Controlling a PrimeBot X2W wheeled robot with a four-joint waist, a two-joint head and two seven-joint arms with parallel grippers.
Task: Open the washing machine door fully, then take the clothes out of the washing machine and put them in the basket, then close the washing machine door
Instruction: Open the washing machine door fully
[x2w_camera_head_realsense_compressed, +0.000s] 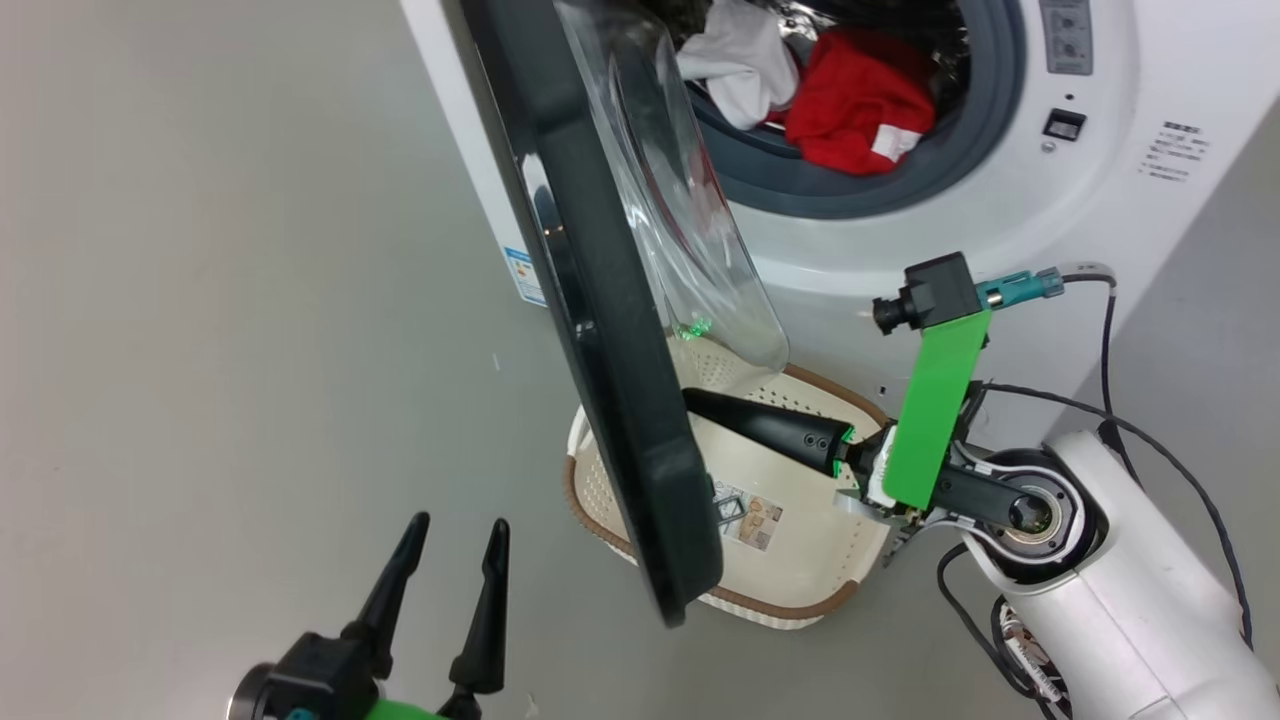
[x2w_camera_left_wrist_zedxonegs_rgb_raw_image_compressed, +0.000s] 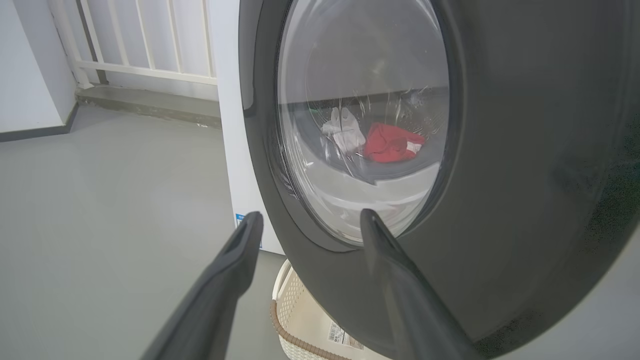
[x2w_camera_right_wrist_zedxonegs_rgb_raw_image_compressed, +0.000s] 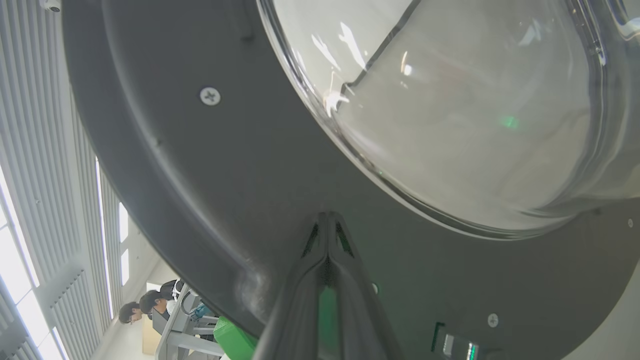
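The washing machine door (x2w_camera_head_realsense_compressed: 600, 380) is standing partly open, edge-on to the head camera. Its glass window (x2w_camera_head_realsense_compressed: 690, 230) is bulging toward the washing machine (x2w_camera_head_realsense_compressed: 1000, 230).

The clothes are lying at the front of the drum (x2w_camera_head_realsense_compressed: 795, 15). A white garment (x2w_camera_head_realsense_compressed: 735, 65) is sitting on the left. A red garment (x2w_camera_head_realsense_compressed: 860, 105) with a white label is lying just beside it. Both are draping onto the grey rubber ring (x2w_camera_head_realsense_compressed: 850, 195).

The basket (x2w_camera_head_realsense_compressed: 815, 545) is sitting on the floor (x2w_camera_head_realsense_compressed: 200, 350) directly in front of the machine, below the door's lower edge. Its bottom is showing a paper label (x2w_camera_head_realsense_compressed: 750, 515).

The right gripper (x2w_camera_head_realsense_compressed: 705, 405) is reaching over the basket with its fingers pressed together, gripping nothing. Its tips are resting against the inner face of the door's black rim, just below the window.

The left gripper (x2w_camera_head_realsense_compressed: 458, 524) is hovering over the floor on the door's outer side. Its fingers are spread wide and are standing apart from the door.
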